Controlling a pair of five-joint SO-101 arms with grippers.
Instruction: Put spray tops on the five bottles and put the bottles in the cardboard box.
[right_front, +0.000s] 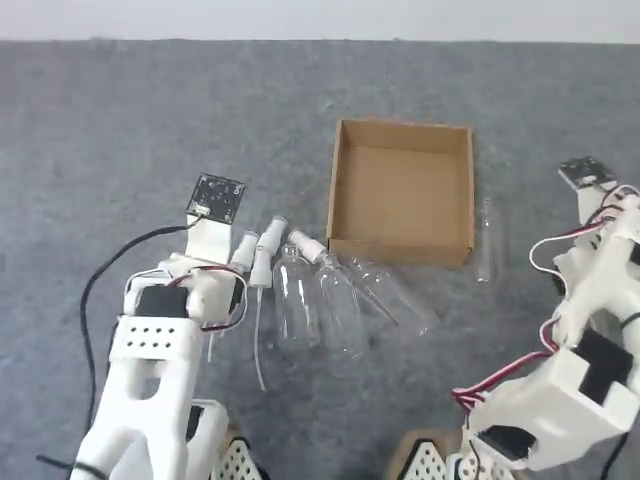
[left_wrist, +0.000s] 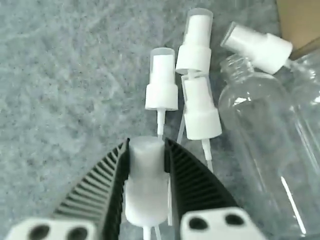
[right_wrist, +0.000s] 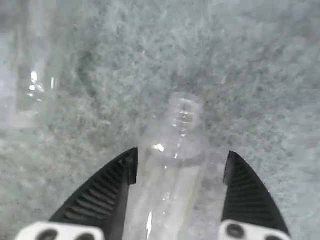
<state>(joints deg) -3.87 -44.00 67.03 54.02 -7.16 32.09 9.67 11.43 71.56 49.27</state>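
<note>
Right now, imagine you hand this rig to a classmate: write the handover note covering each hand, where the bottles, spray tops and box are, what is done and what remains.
Left hand: shut on a spray top, next to the loose spray tops on the table.
Right hand: open, astride an uncapped bottle lying on the table.
Clear bottles lie in front of the cardboard box; another bottle lies at its right side.
Done: nothing boxed, no bottle clearly capped.
Left: cap every bottle, then box them all.

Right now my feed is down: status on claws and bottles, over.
Left claw shut on spray top. Right claw open astride uncapped bottle. Other bottles outside cardboard box. Loose tops close by left claw.
</note>
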